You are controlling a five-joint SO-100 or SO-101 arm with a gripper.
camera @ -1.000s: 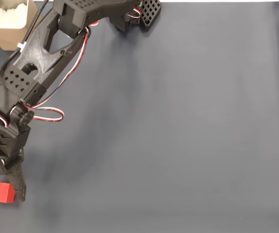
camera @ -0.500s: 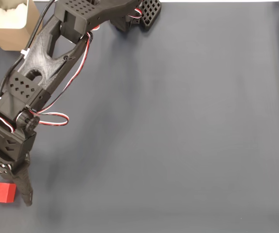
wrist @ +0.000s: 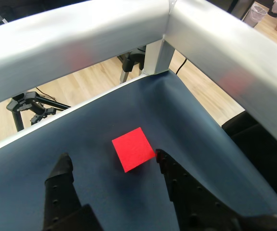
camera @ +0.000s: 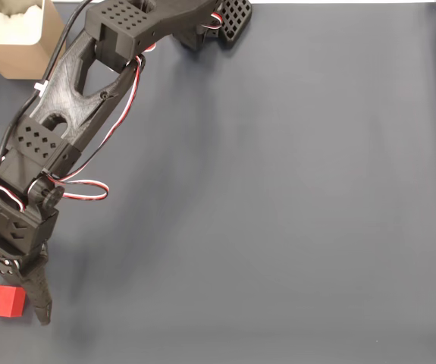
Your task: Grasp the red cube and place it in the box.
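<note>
The red cube [camera: 3, 300] lies on the dark mat at the bottom left of the fixed view. A black finger [camera: 38, 294] stands just right of it, and the rest of the gripper hangs above the cube's upper left corner. In the wrist view my gripper [wrist: 112, 160] is open. The red cube [wrist: 133, 148] sits just ahead of the gap between the fingertips, close to the right one [wrist: 163, 159] and apart from the left one [wrist: 62, 166]. The box [camera: 19, 62] stands at the top left corner, tan, with white material inside.
The arm's black links stretch from the base [camera: 225, 19] at the top down the left side. In the wrist view a silver frame rail [wrist: 80, 33] and post [wrist: 155, 57] border the mat beyond the cube. The mat [camera: 278, 197] is bare to the right.
The arm has edged down-frame toward the cube, and the finger beside it has swung slightly to the right. The cube has not moved.
</note>
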